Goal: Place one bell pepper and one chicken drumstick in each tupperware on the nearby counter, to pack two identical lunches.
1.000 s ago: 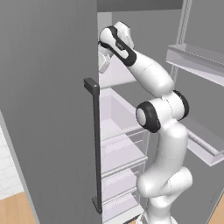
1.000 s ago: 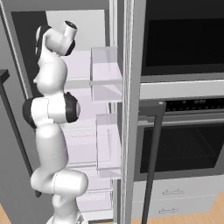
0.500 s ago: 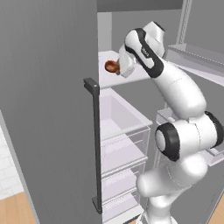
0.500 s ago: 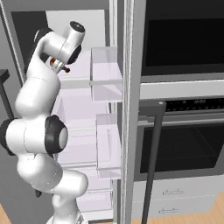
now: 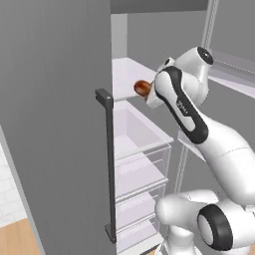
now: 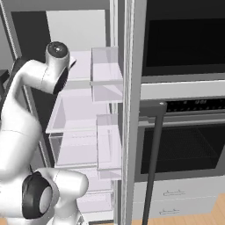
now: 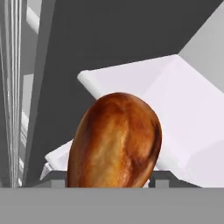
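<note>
Since half a second ago the arm has swung further out of the fridge — wrist now lower and nearer the door edge, load with it. Left base view: gripper (image 5: 147,92) beside the white shelf (image 5: 124,74), chicken drumstick (image 5: 142,87) poking from it, just past the dark door handle (image 5: 108,164). Right base view hides both behind the arm's wrist. Hand view: chicken drumstick (image 7: 114,142) glossy orange-brown, fat end forward, jaws closed on it.
</note>
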